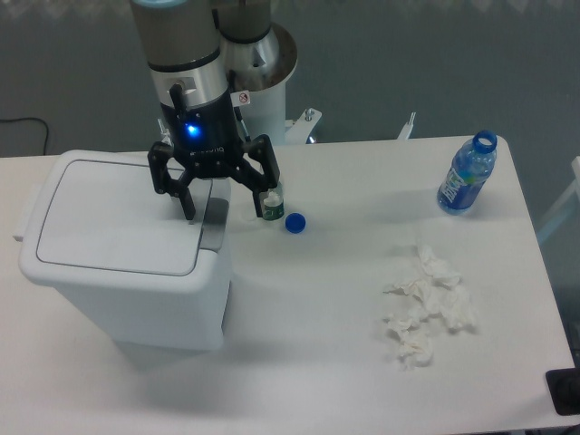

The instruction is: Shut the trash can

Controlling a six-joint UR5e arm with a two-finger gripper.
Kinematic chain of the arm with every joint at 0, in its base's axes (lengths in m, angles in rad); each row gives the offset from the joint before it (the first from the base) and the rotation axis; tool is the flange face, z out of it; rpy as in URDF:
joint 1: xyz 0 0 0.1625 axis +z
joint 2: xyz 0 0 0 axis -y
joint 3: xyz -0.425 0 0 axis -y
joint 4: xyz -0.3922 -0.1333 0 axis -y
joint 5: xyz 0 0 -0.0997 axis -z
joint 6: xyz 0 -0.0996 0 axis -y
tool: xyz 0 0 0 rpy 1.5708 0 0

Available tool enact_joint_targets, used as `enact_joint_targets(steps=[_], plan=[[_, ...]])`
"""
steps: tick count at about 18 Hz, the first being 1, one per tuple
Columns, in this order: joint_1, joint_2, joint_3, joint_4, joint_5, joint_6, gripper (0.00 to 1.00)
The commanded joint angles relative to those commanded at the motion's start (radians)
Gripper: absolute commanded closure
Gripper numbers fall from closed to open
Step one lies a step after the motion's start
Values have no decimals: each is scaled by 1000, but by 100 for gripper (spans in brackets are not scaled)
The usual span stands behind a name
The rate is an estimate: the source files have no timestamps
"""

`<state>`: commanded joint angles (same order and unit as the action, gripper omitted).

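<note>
we see the gripper (223, 205) pointing down with its two black fingers spread wide and nothing between them. its left-hand finger in the picture hangs over the right edge of the lid of the trash can (122, 249), close to the grey latch strip (214, 224); whether it touches the lid we cannot tell. the other finger hangs off the bin's side, just in front of a small green-and-white container (272, 207) on the bench (317, 353). a blue light glows on the gripper body, and the arm (181, 45) rises out of the top of the frame.

the trash can stands at the left side of the bench, reaching almost to its left edge, and its flat white lid lies down on the body. a blue bottle cap (294, 222) lies just beside the small container, toward the bench's middle. crumpled white tissues (426, 313) sit in a loose heap toward the right front. a capped water bottle (468, 177) with a blue label stands near the back right corner, well apart from the rest.
</note>
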<state>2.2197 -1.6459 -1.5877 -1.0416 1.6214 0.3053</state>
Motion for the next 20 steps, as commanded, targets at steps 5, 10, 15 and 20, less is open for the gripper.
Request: enact_joint_targets(steps=[5, 10, 15, 20], plan=[[-2, -6, 0, -2, 0, 0, 0], [-2, 2, 18, 0, -2, 0, 0], [3, 11, 35, -3, -5, 2, 0], [41, 17, 40, 2, -6, 12, 0]])
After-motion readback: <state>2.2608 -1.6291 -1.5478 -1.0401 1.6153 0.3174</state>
